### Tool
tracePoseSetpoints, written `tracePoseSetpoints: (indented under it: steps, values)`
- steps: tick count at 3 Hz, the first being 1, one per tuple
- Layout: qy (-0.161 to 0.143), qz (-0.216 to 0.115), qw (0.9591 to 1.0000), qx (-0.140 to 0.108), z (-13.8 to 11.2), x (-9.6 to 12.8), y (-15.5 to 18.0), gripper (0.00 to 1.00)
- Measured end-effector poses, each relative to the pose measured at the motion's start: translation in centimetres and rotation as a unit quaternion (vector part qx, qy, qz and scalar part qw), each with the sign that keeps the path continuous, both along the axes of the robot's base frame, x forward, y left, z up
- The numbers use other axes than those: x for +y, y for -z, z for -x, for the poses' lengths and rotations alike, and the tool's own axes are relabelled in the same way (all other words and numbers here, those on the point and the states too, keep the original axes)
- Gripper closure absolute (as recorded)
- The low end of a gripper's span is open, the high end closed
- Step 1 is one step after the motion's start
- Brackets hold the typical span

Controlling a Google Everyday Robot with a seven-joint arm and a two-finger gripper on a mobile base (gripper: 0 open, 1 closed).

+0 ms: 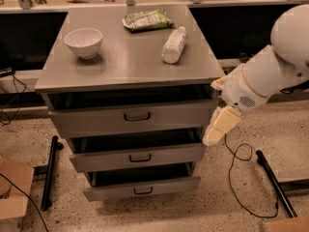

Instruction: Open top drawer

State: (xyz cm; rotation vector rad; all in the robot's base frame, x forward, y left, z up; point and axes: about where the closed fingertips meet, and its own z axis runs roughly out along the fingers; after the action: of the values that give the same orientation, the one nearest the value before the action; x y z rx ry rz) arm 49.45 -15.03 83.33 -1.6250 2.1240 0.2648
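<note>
Mid-frame: grey cabinet with three stacked drawers, each showing a dark gap above its front. Top drawer [96, 117] just under the worktop [120, 62], widest of the three, small dark handle [137, 116] at its centre. Gripper [219, 127] right of centre, at that drawer's right end, angled down-left; contact unclear, and spread or closed, cannot tell. On the worktop: white bowl [83, 41] upper left, bottle [174, 45] lying toward the right, green packet [147, 19] at the back.

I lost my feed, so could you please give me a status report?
Gripper at right end of top drawer. Handle untouched. Nothing blocks the front.
</note>
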Motion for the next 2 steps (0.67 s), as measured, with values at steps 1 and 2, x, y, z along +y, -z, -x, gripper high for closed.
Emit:
tracePoseSetpoints:
  steps: [1,2]
  values:
    - [-0.009,-0.02,0.9997,-0.006,-2.0,0.2,3.2,0.0]
    - [-0.013,-0.048,0.9987,-0.014,-4.6,0.0,6.6,0.0]
